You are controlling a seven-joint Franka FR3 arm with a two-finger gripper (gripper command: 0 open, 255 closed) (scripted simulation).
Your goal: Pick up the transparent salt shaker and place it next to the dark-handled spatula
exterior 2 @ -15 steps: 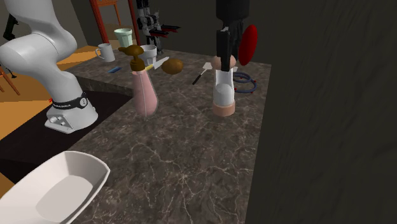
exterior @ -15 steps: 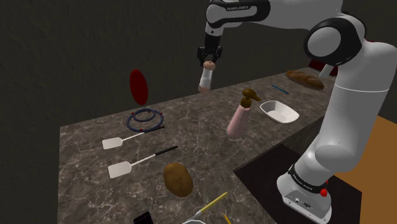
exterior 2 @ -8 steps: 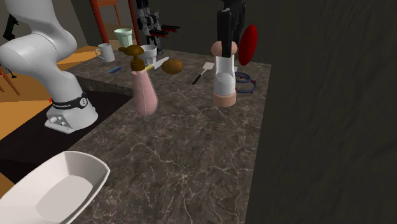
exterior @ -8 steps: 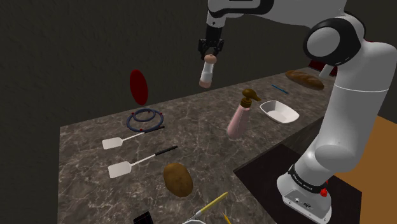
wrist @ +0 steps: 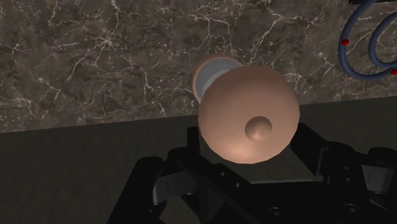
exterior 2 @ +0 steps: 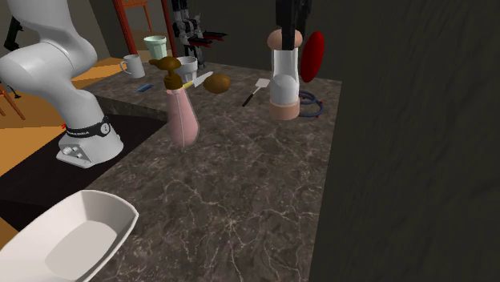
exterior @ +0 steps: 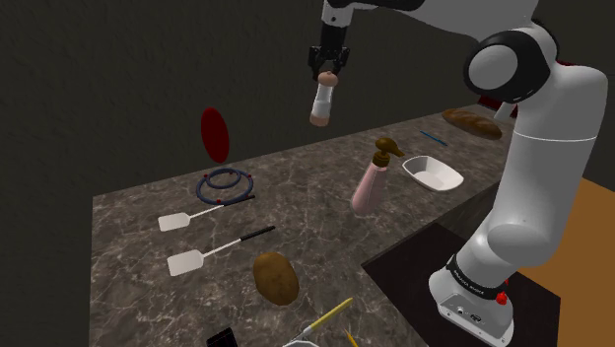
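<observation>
The salt shaker [exterior: 321, 99] has a clear body with a pinkish cap and base. It hangs high above the back of the marble counter [exterior: 306, 212], a little tilted, with my gripper [exterior: 326, 73] shut on its cap. In the second exterior view the shaker [exterior 2: 284, 76] floats above the blue ring. In the wrist view its round cap [wrist: 248, 114] sits between my black fingers [wrist: 316, 151]. The dark-handled spatula [exterior: 219, 250] lies flat toward the shoulder view's left, white blade pointing left. A second spatula [exterior: 202, 213] lies just behind it.
A blue coiled ring [exterior: 225, 182] and a red disc [exterior: 215, 133] stand at the back. A pink pump bottle [exterior: 372, 183], a white bowl [exterior: 432, 173], a potato [exterior: 276, 278] and a bread loaf [exterior: 473, 121] share the counter. Mugs [exterior 2: 156, 50] stand at the far end.
My gripper has risen straight up with the shaker, which now hangs clearly higher above the counter than a second ago.
</observation>
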